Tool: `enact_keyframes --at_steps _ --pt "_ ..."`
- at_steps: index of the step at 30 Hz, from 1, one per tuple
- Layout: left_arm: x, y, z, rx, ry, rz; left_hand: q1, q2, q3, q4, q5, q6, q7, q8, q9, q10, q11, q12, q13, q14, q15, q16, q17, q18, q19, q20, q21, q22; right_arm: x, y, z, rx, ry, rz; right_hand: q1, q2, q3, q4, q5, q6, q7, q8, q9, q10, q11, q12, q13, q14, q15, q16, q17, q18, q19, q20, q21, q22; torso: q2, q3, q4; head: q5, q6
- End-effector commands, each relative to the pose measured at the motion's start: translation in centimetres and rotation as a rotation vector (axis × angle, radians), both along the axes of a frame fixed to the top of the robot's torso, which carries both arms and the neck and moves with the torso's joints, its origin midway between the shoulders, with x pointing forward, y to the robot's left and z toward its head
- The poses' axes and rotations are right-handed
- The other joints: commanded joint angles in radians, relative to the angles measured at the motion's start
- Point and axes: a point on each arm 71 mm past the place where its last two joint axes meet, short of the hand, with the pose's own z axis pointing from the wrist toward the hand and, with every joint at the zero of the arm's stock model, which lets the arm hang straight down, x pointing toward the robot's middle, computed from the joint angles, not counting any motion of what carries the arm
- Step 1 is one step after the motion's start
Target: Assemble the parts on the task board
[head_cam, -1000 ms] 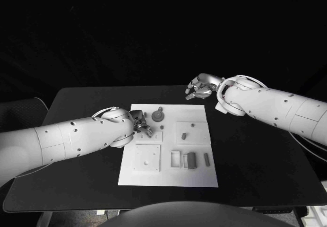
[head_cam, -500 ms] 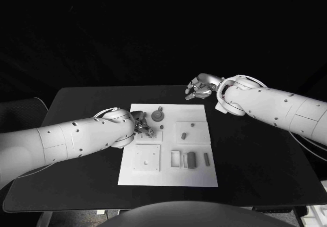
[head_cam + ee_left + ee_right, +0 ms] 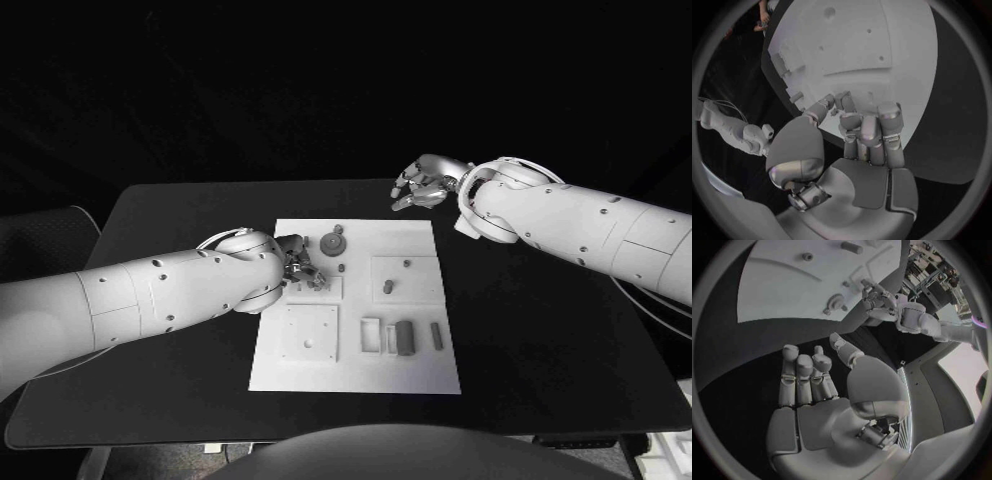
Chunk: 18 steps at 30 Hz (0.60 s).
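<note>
Left robot hand (image 3: pixel 299 268) is curled over the task board (image 3: pixel 411 375), grip contents indiscernible; right robot hand (image 3: pixel 420 186) empty, fingers apart. Part seating judged underway; fine alignment needed next.

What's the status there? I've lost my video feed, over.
Left hand down on the white board, fingers bunched at a small part; grip unclear. Right hand raised past the board's far edge, fingers curled, holding nothing. Other parts lie untouched. Nothing in the way.
</note>
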Motion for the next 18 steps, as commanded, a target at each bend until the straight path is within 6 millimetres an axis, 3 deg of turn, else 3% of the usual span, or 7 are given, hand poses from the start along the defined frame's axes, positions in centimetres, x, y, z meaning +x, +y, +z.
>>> enact_keyframes --at_steps 1,10,14,18 --pt "-0.12 0.09 -0.25 0.002 0.014 -0.004 0.017 0.011 0.003 0.001 -0.002 -0.010 0.001 0.005 0.002 0.003 -0.004 -0.006 0.003 -0.007 0.000 -0.003 -0.002 0.038 0.002 -0.003 -0.003 0.011 -0.06 0.07 -0.07 -0.002 0.010 0.012 -0.012 0.000 0.000 0.008 0.002 0.002 0.007 -0.005 0.002 -0.004 0.001 -0.005 -0.002 0.001 -0.009 -0.005 -0.001 0.013 -0.001 0.004 -0.005 0.011 0.000 -0.0002 -0.0001 0.001 0.001" --pt "-0.03 0.36 -0.26 0.002 0.013 0.003 0.033 0.037 -0.003 -0.017 0.011 -0.012 0.001 0.008 0.006 0.003 -0.004 -0.008 0.007 -0.008 0.000 -0.002 -0.001 0.037 0.000 -0.003 -0.001 0.014 -0.06 0.09 -0.07 -0.003 0.010 0.012 -0.012 0.000 0.000 0.009 0.002 0.002 0.007 -0.006 0.002 -0.004 0.001 -0.005 -0.002 0.001 -0.009 -0.005 -0.002 0.013 -0.001 0.004 -0.005 0.011 0.000 -0.0005 0.0000 0.001 0.001" --pt "0.04 0.48 -0.23 -0.010 0.010 0.017 0.039 0.058 -0.011 -0.034 0.043 -0.012 0.001 0.009 0.007 0.003 -0.004 -0.009 0.011 -0.007 0.000 -0.001 -0.001 0.036 -0.001 -0.002 0.000 0.015 -0.06 0.05 -0.08 -0.003 0.011 0.012 -0.012 0.000 0.000 0.009 0.002 0.002 0.007 -0.006 0.002 -0.004 0.001 -0.005 -0.002 0.001 -0.009 -0.005 -0.002 0.013 -0.001 0.004 -0.005 0.011 0.000 -0.0004 0.0000 0.002 0.001" --pt "-0.03 0.50 -0.32 -0.024 0.027 0.027 0.035 0.070 -0.016 -0.038 0.048 -0.011 0.001 0.010 0.007 0.004 -0.004 -0.010 0.013 -0.006 0.001 0.000 0.000 0.036 -0.001 -0.001 0.000 0.015 -0.06 0.02 -0.08 -0.003 0.010 0.011 -0.012 0.000 0.000 0.009 0.002 0.002 0.007 -0.006 0.002 -0.004 0.001 -0.005 -0.002 0.001 -0.009 -0.005 -0.002 0.013 -0.001 0.004 -0.005 0.011 0.000 -0.0001 -0.0001 0.001 0.000"
